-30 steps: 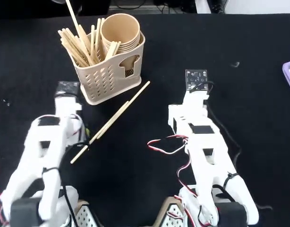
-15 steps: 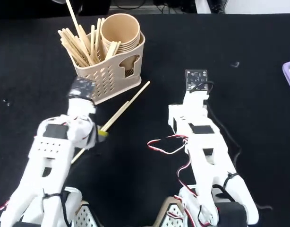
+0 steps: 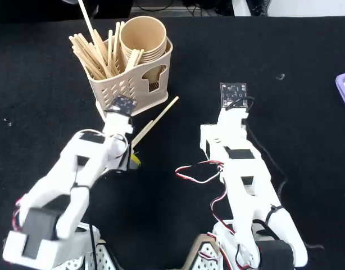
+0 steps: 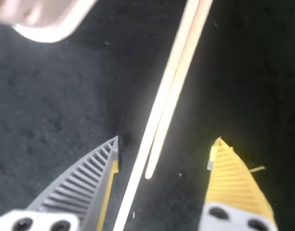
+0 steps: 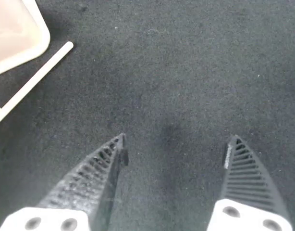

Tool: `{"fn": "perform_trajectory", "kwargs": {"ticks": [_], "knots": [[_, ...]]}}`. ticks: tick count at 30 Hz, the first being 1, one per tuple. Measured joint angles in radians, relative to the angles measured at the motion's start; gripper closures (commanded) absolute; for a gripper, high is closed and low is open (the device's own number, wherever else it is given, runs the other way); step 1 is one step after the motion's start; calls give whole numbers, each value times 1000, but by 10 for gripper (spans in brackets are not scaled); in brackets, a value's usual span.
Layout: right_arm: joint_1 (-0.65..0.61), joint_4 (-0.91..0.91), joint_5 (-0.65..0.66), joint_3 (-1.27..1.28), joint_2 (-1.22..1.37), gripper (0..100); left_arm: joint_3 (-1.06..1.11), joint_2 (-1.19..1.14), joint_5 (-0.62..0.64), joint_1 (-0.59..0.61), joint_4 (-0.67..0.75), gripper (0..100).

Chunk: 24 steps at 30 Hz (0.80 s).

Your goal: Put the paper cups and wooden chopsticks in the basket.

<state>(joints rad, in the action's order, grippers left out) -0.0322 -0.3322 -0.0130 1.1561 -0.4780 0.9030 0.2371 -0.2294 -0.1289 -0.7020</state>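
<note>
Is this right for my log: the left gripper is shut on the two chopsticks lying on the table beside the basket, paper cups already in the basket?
Not quite: the left gripper is open, its jaws either side of the two chopsticks, not shut on them; the left wrist view shows it. The rest holds.

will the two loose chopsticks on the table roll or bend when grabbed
Pale, thin wooden chopsticks look straight, so probably stiff and light. Lying side by side between the open jaws of the left gripper, one may slip free.
</note>
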Motion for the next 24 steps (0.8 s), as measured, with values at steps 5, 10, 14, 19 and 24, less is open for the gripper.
{"fn": "perform_trajectory", "kwargs": {"ticks": [5,10,14,19,24], "knots": [[0,0,0,0,0,677,-81,-121,0,2,-3,705],[0,0,0,0,0,677,-107,-140,-8,-6,-5,752],[0,0,0,0,0,677,-121,-152,-8,-9,6,737],[0,0,0,0,0,677,-124,-153,-8,-9,38,741],[0,0,0,0,0,677,-123,-153,-8,-11,38,880]]}}
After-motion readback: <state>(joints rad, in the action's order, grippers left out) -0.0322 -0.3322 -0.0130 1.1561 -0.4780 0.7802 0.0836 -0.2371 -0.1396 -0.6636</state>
